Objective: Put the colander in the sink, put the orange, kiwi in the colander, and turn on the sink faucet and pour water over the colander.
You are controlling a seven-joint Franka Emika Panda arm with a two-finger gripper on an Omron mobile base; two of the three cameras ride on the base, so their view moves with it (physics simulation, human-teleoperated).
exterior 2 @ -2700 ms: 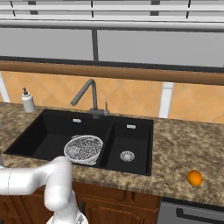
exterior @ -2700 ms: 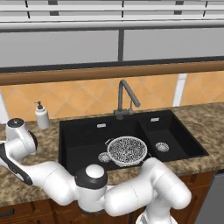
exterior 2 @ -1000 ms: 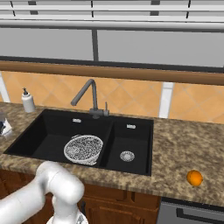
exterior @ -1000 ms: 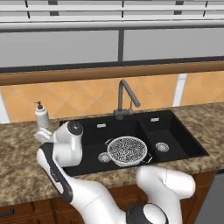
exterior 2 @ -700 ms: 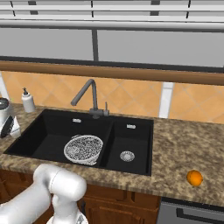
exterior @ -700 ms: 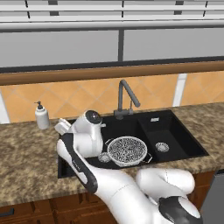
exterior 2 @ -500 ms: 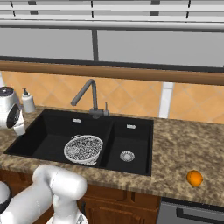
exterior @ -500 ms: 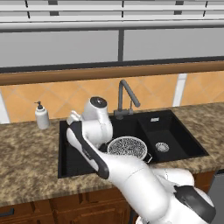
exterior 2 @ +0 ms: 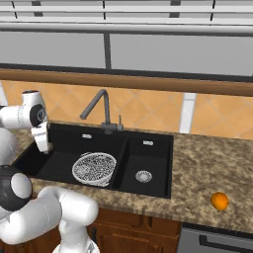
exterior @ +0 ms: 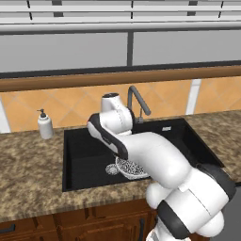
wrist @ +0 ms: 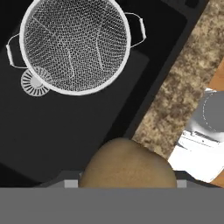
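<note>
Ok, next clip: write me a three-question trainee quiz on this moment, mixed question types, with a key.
1. True or false: the colander sits in the larger basin of the sink.
2. Which fruit lies on the counter to the right of the sink? A) orange B) kiwi C) neither
3. Fill in: in the hand view, the tool holds the ____ between its fingers.

Key:
1. True.
2. A, the orange.
3. kiwi, above the basin; the colander is empty.

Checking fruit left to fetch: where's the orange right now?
In the right base view, the orange sits on the granite counter at far right, well right of the sink, near the front edge.
</note>
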